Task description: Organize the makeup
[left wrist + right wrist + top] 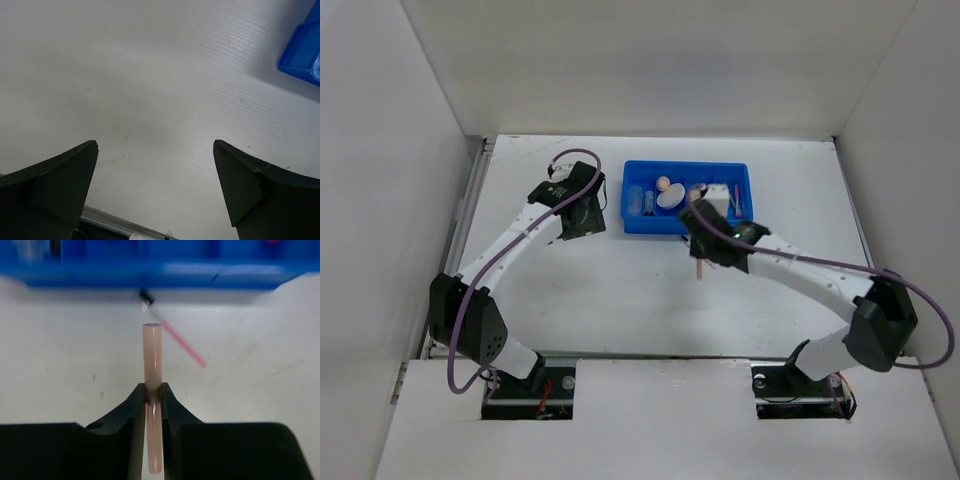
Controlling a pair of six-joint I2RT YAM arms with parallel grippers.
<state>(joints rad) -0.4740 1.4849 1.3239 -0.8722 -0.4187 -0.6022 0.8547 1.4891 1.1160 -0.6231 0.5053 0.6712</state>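
My right gripper (152, 390) is shut on a peach pencil (152, 360), held well above the table in front of the blue tray (150, 275). In the top view the pencil (701, 268) sticks out below the right gripper (706, 242). A thin pink pencil with a black tip (182, 342) lies on the table by the tray's front wall. The tray (685, 165) holds a peach egg sponge (663, 184), a cream puff (670, 197), a clear tube (648, 200) and thin pencils (738, 197). My left gripper (582, 215) is open and empty left of the tray.
In the left wrist view, the open left gripper (155, 145) is over bare white table, with a corner of the tray (302, 55) at the upper right. White walls enclose the table on the left, back and right.
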